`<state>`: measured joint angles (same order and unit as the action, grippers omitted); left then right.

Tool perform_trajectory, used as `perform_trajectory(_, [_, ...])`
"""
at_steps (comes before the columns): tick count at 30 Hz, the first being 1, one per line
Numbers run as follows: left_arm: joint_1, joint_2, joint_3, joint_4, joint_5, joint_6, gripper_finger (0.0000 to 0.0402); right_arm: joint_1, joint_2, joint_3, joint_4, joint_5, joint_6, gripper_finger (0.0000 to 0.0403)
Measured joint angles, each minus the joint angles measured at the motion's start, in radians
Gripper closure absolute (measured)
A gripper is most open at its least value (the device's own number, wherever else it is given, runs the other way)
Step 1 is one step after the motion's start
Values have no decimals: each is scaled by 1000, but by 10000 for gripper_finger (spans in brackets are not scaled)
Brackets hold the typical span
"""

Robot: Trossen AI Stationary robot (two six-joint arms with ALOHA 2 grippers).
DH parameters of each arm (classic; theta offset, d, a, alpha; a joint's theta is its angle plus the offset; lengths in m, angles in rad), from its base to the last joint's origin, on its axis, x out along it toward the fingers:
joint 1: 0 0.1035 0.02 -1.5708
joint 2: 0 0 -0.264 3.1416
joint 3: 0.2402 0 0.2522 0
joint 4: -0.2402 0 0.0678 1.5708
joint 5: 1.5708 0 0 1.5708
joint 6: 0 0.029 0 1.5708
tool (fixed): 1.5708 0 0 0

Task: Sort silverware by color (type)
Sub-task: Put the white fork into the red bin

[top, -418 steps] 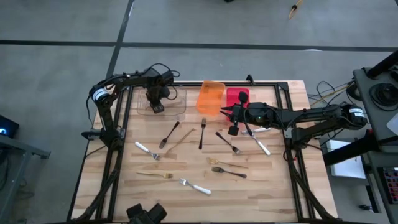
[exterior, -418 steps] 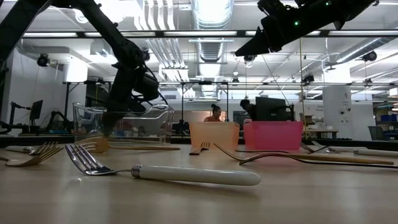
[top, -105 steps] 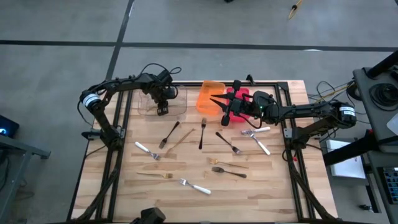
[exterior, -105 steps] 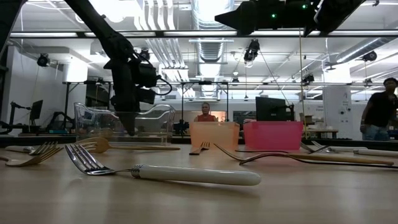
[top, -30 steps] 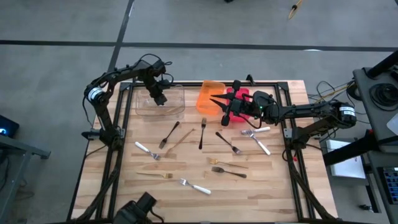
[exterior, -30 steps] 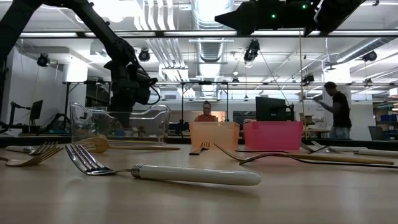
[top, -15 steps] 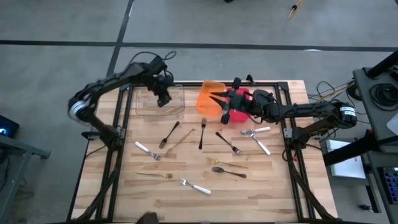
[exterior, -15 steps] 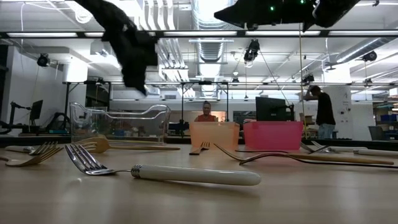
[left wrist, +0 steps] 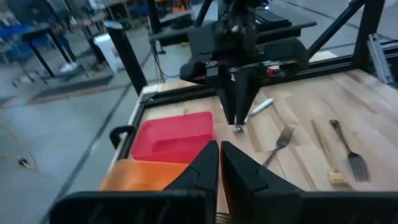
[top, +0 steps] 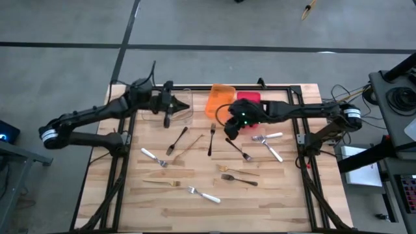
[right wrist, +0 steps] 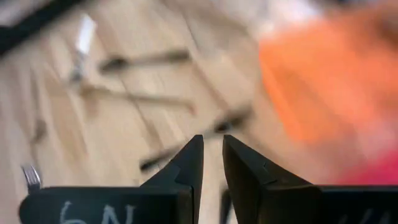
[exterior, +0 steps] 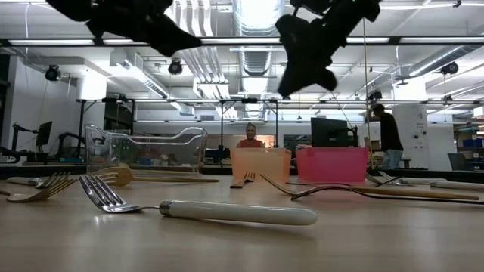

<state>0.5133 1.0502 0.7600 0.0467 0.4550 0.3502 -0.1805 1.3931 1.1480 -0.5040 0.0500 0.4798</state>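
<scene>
Silverware all flat on the table, loose scatter, none held. Black fork (top: 176,140) w/ gold utensil (top: 189,146) just beside it, both angled. Second black fork (top: 211,138) nr upright in pic. Third black fork (top: 238,149) diagonal, mid-right. Two pale-handled silver forks (top: 268,136) + (top: 272,152) at right, near each other. Pale-handled fork (top: 154,157) at left. Gold fork (top: 165,182) lower left; gold piece (top: 229,169) above black fork (top: 239,179). Pale-handled fork (top: 204,194) nearest front edge.

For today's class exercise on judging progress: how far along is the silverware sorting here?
Done: little shows; nothing is visible in the clear bin, orange bin or red bin.
In hand: nothing. The left gripper is shut and empty by the clear bin; the right gripper hangs empty above the black fork.
Left: every fork on the table.
</scene>
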Motion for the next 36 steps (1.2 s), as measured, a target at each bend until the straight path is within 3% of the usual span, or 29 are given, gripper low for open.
perform_trajectory(7, [7, -50, -45, 47, -3, 39, 401, 7, 114, 170, -564, -76, 190, 351])
perform_trajectory(13, [7, -45, -2, 47, -4, 99, 401, 38, 131, 129, -782, -115, 271, 358])
perform_trajectory(23, [10, -40, 12, 42, -10, 170, 401, 56, -25, -140, -710, -137, 370, 393])
perform_trajectory(29, [13, -37, 11, -5, -121, 192, 401, 56, -107, -307, -601, -140, 412, 394])
perform_trajectory(36, [15, -37, 10, -7, -124, 192, 401, 49, -113, -391, -553, -200, 468, 372])
